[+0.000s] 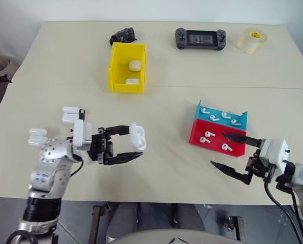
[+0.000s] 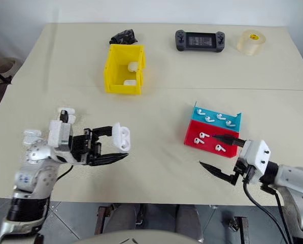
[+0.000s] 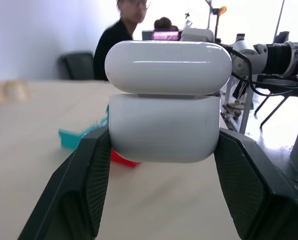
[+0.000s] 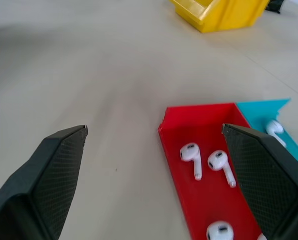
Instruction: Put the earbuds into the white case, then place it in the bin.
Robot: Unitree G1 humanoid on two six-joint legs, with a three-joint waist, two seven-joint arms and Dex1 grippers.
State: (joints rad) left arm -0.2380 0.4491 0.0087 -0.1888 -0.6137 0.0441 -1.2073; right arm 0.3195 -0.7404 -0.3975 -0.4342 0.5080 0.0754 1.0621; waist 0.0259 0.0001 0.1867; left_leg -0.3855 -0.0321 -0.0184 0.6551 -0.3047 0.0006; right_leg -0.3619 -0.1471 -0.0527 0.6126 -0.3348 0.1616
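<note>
Left hand (image 1: 122,144) of mine is clamped on the white case (image 1: 137,136), lifted off the surface; glossy, light and slippery, it's best pinched across its flat sides, while my right hand (image 1: 234,153) gapes beside the earbuds (image 1: 208,136).

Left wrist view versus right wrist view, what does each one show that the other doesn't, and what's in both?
Left wrist view alone: the glossy white rounded earbud case gripped in the left gripper, its lid wide open, and a person behind the table. Right wrist view alone: the open right gripper, tiny white earbuds in the tray, and the bright yellow plastic bin. Both: the shallow red tray, the blue tray and the beige tabletop.
</note>
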